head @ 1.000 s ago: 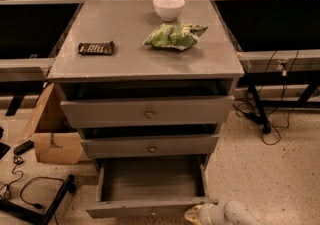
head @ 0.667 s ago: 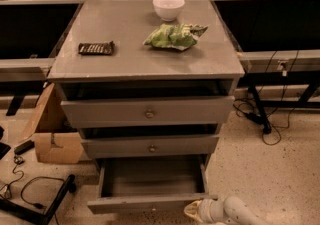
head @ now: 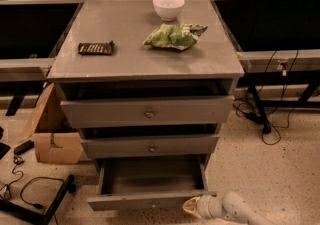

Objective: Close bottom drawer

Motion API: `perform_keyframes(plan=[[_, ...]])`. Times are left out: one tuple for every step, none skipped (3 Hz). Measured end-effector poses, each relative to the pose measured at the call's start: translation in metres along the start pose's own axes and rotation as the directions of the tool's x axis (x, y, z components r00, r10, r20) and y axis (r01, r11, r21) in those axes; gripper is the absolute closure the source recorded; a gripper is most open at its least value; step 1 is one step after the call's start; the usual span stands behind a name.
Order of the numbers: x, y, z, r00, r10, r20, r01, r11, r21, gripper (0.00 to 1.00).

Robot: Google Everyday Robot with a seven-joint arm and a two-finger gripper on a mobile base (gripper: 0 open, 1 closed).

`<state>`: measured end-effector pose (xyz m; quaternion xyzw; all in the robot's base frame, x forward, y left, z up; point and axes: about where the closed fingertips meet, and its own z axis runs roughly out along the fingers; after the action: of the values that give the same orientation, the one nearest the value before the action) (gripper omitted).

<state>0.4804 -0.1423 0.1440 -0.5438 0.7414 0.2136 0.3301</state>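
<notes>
**A:** Condition of the bottom drawer (head: pixel 150 201)?

**B:** Stands pulled well out at the foot of the cabinet, lowest of the stack, just above the floor (head: pixel 272 171). Grey, flat-fronted, slimmest front of the set. Shows a plain grey box interior, open to view from above. Carries a small knob at mid-front, barely discernible.

**A:** And the pincer (head: pixel 192 206)?

**B:** Sits low at the bottom right of the view, on a pale rounded arm, cream tip right at the right end of that drawer's front. Apart or together: together. Touching the front or only just beside it: cannot tell.

**A:** Counts?

**B:** Three drawers in all. Top drawer (head: pixel 147 111) and middle drawer (head: pixel 150 146) each slightly out, each with one round brass knob and a dark gap above. On the table (head: pixel 125 64): one white bowl (head: pixel 168 6) at the back, one crumpled green bag (head: pixel 175 35) just in front of it, one dark flat packet (head: pixel 96 48) well apart to the left. One open cardboard box (head: pixel 55 141) on the floor, left of the cabinet.

**A:** Surface and room?

**B:** Smooth grey top with a dull sheen. Pale speckled floor. Black cables (head: pixel 272 119) trailing on the right, more on the left. Dark-topped benches flanking both sides.
</notes>
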Motion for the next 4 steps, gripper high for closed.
perform_keyframes(plan=[[-0.011,-0.012,0.003,1.0,-0.012,0.012,0.012,0.9999,0.004,1.0],[-0.02,-0.021,0.006,1.0,-0.02,0.023,0.02,0.9998,0.008,1.0],[-0.02,-0.021,0.006,1.0,-0.02,0.023,0.02,0.9998,0.008,1.0],[-0.011,-0.029,0.021,0.999,-0.013,0.032,0.013,0.9999,0.006,1.0]])
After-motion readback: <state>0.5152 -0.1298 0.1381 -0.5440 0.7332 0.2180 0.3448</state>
